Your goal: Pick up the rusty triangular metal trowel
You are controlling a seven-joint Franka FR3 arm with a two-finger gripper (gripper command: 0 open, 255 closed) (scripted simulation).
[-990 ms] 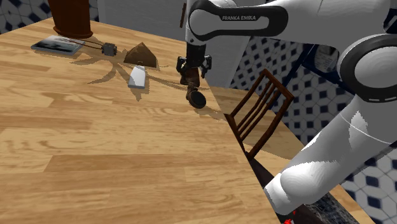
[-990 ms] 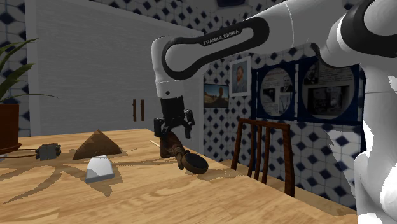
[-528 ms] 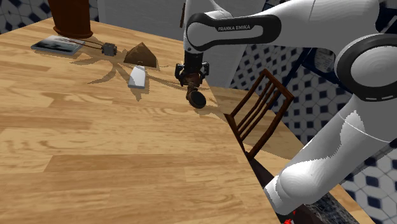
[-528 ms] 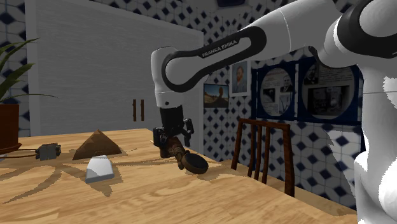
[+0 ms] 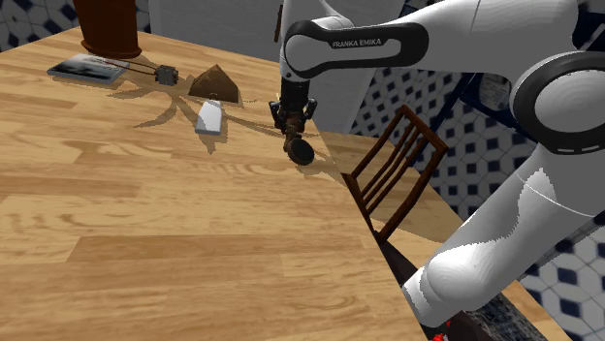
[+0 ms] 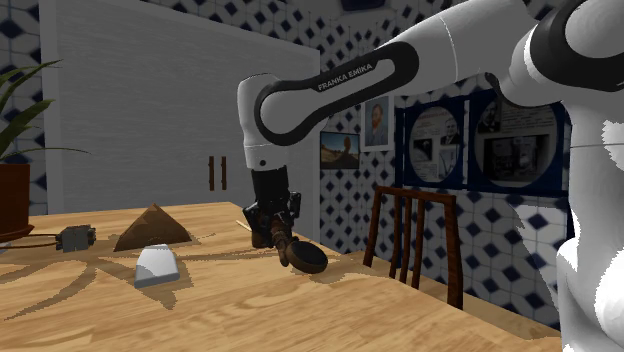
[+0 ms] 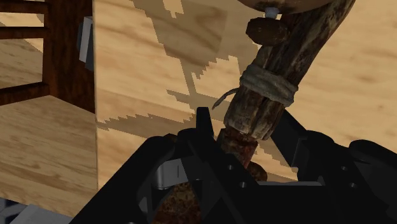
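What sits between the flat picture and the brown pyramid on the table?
A small dark box, in the shoulder view, between the picture and the pyramid.

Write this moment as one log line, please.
hand: closing on rusty trowel handle | rusty trowel: low end on wooden table | lift: not yet
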